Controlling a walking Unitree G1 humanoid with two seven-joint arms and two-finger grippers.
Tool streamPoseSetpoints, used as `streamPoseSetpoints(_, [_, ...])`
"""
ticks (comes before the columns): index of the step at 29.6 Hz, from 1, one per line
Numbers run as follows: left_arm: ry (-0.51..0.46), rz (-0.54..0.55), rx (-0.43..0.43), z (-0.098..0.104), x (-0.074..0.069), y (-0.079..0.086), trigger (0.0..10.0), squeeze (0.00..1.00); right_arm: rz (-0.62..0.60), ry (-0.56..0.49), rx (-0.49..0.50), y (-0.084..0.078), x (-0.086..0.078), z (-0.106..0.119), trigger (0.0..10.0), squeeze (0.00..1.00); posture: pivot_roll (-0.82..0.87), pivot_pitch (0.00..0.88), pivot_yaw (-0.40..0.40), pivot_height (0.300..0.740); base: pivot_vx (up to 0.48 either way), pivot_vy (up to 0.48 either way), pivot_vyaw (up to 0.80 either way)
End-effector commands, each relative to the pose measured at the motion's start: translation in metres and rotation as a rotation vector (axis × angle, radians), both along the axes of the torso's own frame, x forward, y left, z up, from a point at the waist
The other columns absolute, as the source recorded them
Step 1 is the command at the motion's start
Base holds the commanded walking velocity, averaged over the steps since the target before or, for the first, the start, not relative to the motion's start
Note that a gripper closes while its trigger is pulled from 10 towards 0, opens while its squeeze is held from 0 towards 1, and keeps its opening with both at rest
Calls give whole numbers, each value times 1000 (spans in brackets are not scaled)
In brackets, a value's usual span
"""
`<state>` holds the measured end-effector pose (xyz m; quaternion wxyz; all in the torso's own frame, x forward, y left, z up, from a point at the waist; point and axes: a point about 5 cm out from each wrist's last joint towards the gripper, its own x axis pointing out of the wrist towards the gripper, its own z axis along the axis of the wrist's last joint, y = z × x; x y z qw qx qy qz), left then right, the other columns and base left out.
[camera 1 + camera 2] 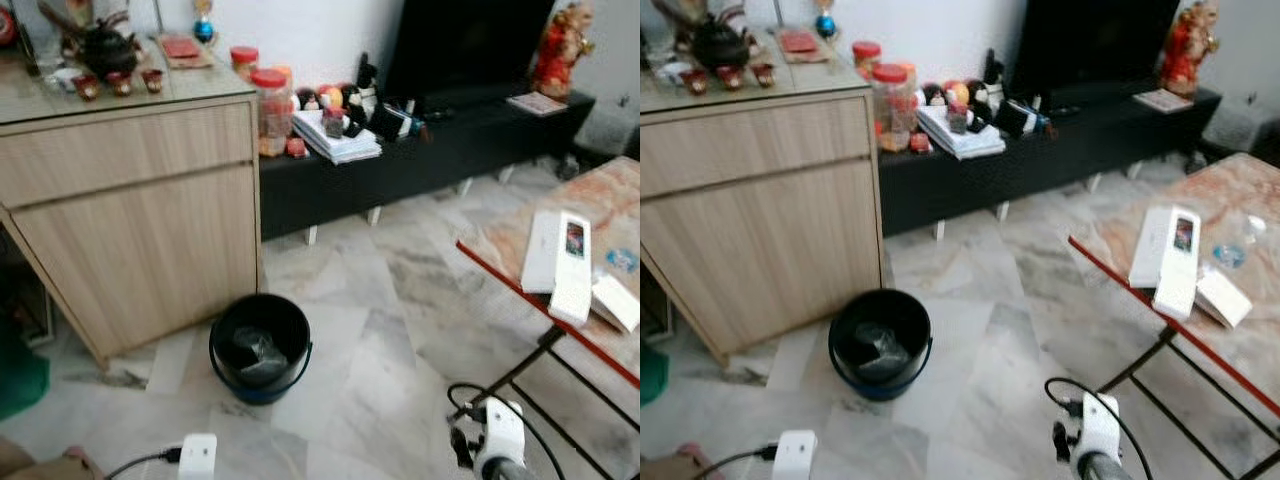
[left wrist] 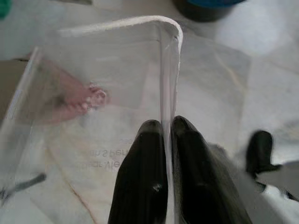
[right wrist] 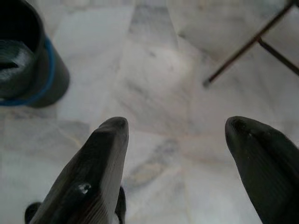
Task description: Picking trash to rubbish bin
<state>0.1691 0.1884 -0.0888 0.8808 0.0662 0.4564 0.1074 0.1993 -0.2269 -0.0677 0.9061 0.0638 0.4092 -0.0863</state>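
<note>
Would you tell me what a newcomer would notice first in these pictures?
The black rubbish bin stands on the marble floor beside the wooden cabinet. The left gripper is shut on a clear plastic container, while the right gripper hangs open above the floor.

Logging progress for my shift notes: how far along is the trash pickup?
Done: the left gripper has its jaws shut on a clear plastic container. In hand: carrying it; the rubbish bin stands ahead on the floor. Left: reaching the bin and dropping it in. The right gripper is open, empty.
</note>
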Motion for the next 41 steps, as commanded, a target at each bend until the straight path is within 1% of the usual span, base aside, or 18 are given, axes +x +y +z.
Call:
streamPoseSetpoints(1, [24,-10,-2,-2,-4,-2,10000,0,-5,-17,1,-1,5,3,10000,0,-92,21,-132,740,337,0,0])
streamPoseSetpoints(6, [24,-13,-2,-2,-4,-3,10000,0,-3,-21,-2,-1,6,4,10000,0,-92,17,-131,740,340,0,0])
streamPoseSetpoints(12, [23,-17,-1,-2,-4,-3,10000,0,-3,-30,6,0,8,5,10000,0,-94,5,-128,740,340,0,-725])
streamPoseSetpoints(26, [21,-24,3,-2,-3,-2,10000,0,20,-41,2,2,9,5,10000,0,-89,0,-124,740,340,0,0])
streamPoseSetpoints(29, [18,-24,3,-1,-2,-2,10000,0,46,-46,-1,4,11,6,10000,0,-89,0,-124,740,341,0,800])
streamPoseSetpoints(36, [16,-23,4,-1,-1,-2,10000,0,34,-49,9,4,11,6,10000,0,-86,0,-129,740,341,0,800])
streamPoseSetpoints(41, [16,-18,4,-1,-1,-2,10000,0,18,-51,15,3,11,6,10000,0,-84,0,-132,740,341,0,0])
